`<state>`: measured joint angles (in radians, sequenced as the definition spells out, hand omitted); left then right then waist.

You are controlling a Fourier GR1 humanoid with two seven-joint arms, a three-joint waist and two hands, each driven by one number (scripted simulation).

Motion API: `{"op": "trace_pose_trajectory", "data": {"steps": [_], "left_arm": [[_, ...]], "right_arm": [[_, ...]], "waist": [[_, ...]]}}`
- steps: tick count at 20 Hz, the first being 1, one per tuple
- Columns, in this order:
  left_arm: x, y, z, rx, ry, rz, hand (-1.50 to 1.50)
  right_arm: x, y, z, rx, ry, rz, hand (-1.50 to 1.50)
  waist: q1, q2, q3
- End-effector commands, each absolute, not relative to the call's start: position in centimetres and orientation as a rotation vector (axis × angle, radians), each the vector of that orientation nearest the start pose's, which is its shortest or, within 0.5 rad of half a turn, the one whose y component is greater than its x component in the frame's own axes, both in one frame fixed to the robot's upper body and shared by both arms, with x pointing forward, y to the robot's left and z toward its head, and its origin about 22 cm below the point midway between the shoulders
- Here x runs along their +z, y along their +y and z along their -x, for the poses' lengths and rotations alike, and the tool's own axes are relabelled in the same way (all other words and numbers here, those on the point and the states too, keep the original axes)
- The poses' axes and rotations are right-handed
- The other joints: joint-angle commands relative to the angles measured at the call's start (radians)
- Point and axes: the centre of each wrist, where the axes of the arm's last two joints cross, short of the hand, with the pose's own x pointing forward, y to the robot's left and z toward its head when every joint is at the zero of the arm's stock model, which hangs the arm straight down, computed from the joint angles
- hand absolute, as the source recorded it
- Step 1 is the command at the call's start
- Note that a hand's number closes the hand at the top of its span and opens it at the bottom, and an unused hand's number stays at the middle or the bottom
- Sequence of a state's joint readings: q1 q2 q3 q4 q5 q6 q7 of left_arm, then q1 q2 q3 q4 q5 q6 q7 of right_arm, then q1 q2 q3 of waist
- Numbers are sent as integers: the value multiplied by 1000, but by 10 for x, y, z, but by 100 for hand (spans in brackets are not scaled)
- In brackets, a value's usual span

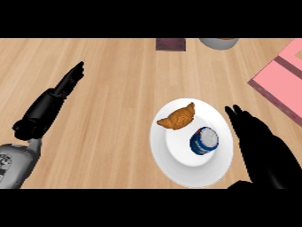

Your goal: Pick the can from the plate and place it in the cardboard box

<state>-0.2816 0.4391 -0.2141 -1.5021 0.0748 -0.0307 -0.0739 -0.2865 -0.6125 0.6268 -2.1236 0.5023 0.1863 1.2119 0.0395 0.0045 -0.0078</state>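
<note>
A blue and white can stands upright on a white plate, beside a brown croissant. My right hand hovers just right of the can, over the plate's right rim, fingers straight and open, not touching the can. At the right edge lies a pink box, only partly in view. My left hand rests open at the left, fingers pointing up and away.
A dark reddish object and a grey round object sit at the far edge of the wooden counter. The croissant shares the plate, up and left of the can.
</note>
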Motion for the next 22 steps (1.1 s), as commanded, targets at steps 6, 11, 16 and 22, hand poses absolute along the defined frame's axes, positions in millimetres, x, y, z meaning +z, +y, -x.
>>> {"op": "trace_pose_trajectory", "data": {"steps": [6,11,16,22], "left_arm": [[71,265,-301,-537,-1750,-85,0],[66,263,-298,-539,-1736,-97,0],[78,267,-296,-543,-1754,-102,0],[57,272,-287,-519,-1749,-92,0]], "right_arm": [[127,-112,-224,987,-764,967,-150],[130,-99,-243,985,-748,1033,-150],[113,-88,-250,1009,-711,1062,-150],[104,-91,-263,1000,-641,1078,-150]], "waist": [[-24,-7,2],[-33,-9,4],[-32,-9,6],[-38,-8,6]]}}
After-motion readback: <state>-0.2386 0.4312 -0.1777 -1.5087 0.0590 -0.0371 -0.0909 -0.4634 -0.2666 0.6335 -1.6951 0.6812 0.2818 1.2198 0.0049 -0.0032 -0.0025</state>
